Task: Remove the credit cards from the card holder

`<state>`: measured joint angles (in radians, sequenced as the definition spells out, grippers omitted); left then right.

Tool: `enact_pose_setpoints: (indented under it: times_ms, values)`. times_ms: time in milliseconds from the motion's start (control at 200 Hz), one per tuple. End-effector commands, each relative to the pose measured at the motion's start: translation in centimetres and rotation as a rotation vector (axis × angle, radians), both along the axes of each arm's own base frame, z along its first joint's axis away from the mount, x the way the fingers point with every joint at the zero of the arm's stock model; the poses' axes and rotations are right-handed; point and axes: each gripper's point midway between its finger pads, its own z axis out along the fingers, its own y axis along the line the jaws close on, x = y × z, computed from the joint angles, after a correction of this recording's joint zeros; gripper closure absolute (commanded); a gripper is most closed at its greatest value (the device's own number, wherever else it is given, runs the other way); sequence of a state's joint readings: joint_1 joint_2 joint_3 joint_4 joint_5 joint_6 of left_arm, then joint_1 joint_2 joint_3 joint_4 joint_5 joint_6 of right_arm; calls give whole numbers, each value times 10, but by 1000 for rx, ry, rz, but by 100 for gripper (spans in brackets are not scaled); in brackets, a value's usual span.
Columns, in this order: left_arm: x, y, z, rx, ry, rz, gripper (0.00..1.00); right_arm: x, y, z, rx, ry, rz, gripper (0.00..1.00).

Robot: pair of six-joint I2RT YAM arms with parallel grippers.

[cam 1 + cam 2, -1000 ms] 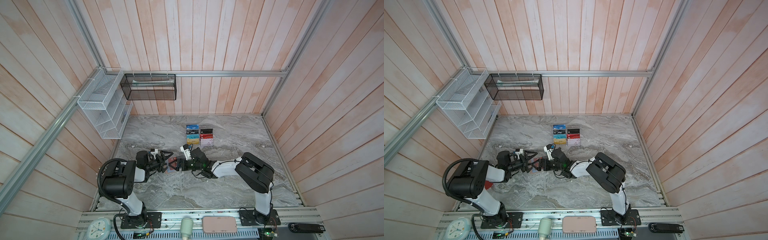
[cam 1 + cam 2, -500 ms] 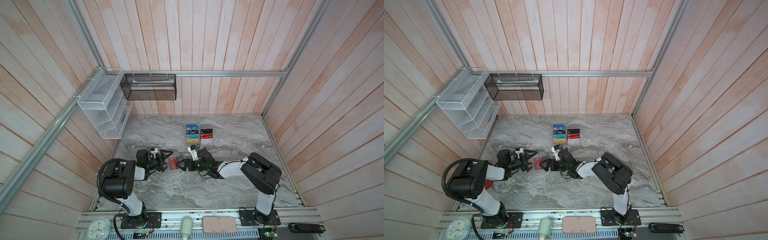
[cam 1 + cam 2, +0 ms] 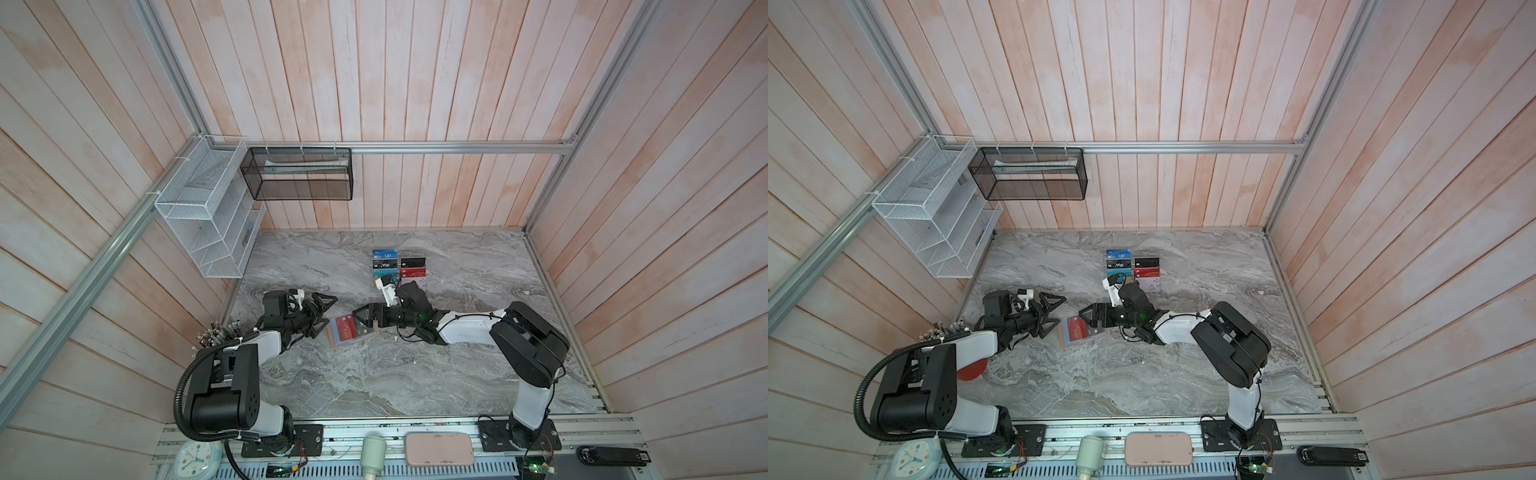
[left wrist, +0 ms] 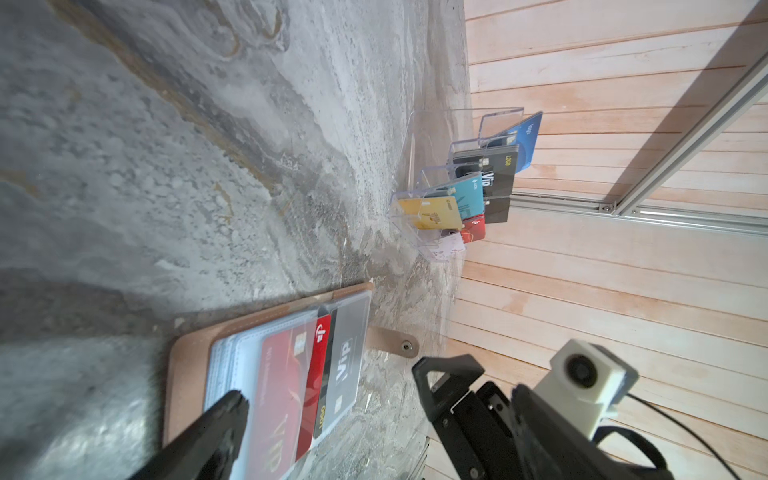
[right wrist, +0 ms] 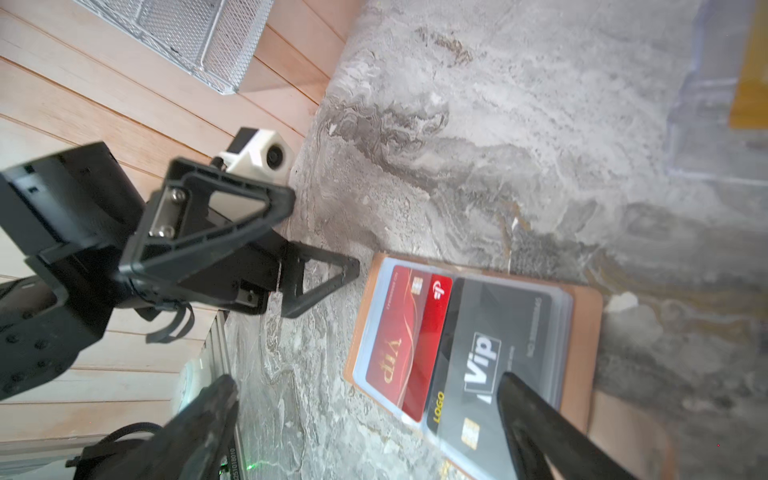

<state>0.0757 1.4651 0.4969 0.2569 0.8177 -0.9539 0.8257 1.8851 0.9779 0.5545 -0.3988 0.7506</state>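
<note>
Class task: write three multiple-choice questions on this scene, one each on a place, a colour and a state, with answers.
1. The holder lies: A on the table; B in the basket; C in the rack.
2. The card beside the Vip card is: A green; B red; C white.
3. The left gripper is: A shut on a card; B shut on the holder; C open.
Answers: 1 A, it lies open there; 2 B, the red card shows beside it; 3 C, its fingers stand apart.

Glossy credit cards [image 5: 457, 353], matt leathery card holder [image 5: 587, 332]
</note>
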Motion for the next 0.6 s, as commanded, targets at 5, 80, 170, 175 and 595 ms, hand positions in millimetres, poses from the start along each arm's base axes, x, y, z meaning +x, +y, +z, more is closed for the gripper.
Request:
enact_pose_setpoints:
  times_ms: [5,80,170,175,595]
  values:
    - [-13,-1,-10,-13,22,2,0,8,-4,-26,-35,38,15,2]
    - [-15,-3,-13,-28,28,0,0,11,-5,-34,-44,50,15,2]
    - [-16,-6,-19,-42,41,-12,0,14,-9,-44,-58,68,5,2]
    - [-16,-6,-18,-44,40,-12,0,13,-9,-45,-60,70,5,2]
    - [-7,-37,-19,-48,28,-98,0,1,-53,-67,-116,106,-73,2]
